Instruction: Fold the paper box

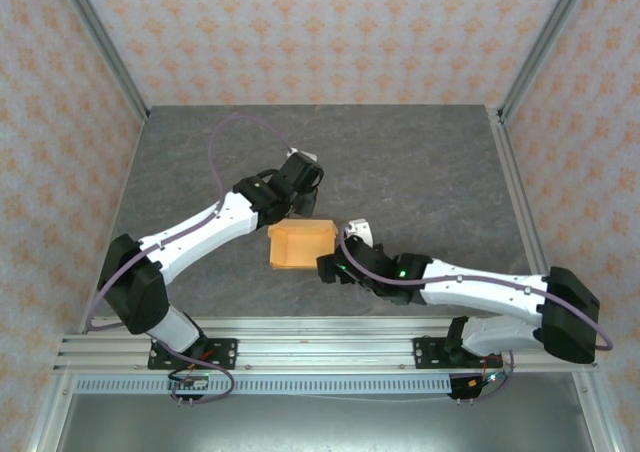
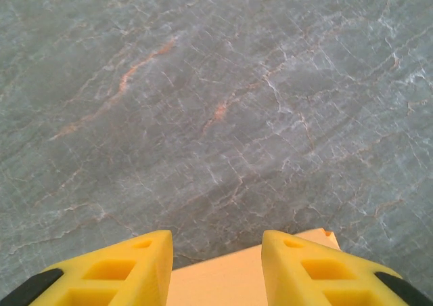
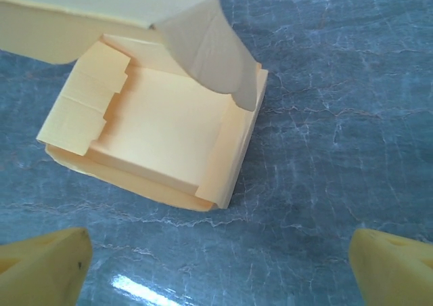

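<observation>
Paper box (image 1: pixel 298 244) sits in the middle of the grey counter (image 1: pixel 420 172), seen from above as a small tan block. The left claw (image 1: pixel 302 207) is at its far edge and the right claw (image 1: pixel 328 267) at its near right corner.

From the left wrist, the left claw (image 2: pixel 216 239) stands partly parted, with an edge of the paper box (image 2: pixel 223 279) showing below the gap.

From the right wrist, the right claw (image 3: pixel 220 245) is spread wide and holds nothing. The box (image 3: pixel 162 130) lies just ahead, half folded, with side walls up and one flap curling over.
</observation>
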Available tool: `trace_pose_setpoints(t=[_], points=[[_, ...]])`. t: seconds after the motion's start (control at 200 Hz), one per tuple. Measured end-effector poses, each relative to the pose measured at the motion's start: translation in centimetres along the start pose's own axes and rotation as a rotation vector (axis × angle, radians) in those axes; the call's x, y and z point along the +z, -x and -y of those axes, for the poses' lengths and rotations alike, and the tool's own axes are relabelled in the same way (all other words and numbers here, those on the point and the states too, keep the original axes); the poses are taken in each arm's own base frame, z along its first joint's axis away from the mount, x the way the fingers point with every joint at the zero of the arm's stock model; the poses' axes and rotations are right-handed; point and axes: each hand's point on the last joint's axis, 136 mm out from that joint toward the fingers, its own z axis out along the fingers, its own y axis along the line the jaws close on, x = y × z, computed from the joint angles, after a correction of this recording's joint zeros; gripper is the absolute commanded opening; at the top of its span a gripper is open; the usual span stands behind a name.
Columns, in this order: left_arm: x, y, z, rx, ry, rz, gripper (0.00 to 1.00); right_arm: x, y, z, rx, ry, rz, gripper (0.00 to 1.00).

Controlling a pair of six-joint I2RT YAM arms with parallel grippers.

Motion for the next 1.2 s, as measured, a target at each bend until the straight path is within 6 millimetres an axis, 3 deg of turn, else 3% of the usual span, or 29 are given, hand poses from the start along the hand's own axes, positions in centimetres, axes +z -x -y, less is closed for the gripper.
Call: trace_pose_setpoints(t=[0.285, 0.44, 0.515, 0.576, 0.681, 0.896, 1.201], points=[[1.1, -1.3, 0.4, 0.016, 0.007, -0.039, 0.38, -2.6, 2.5, 3.4, 0.167, -0.053, 0.08, 0.75], [1.7, -2.9, 0.5, 0.018, 0.007, -0.074, 0.38, -3.4, 4.2, 5.4, 0.256, -0.089, 0.14, 0.74], [1.9, -3.7, 0.6, 0.02, 0.007, -0.091, 0.38, -3.3, 4.3, 5.9, 0.269, -0.102, 0.14, 0.62], [2.0, -3.9, 0.6, 0.016, 0.006, -0.096, 0.38, -2.6, 4.1, 6.2, 0.281, -0.115, 0.123, 0.52], [2.0, -3.9, 0.7, 0.013, 0.005, -0.096, 0.38, -0.4, 3.2, 6.9, 0.295, -0.15, 0.061, 0.44], [2.1, -4.0, 0.7, 0.003, 0.005, -0.092, 0.38, 4.3, 0.1, 8.1, 0.368, -0.128, -0.066, 0.45], [2.4, -4.5, 0.6, -0.019, 0.008, -0.097, 0.37, 8.1, -0.9, 5.8, 0.406, -0.013, -0.142, 0.44]])
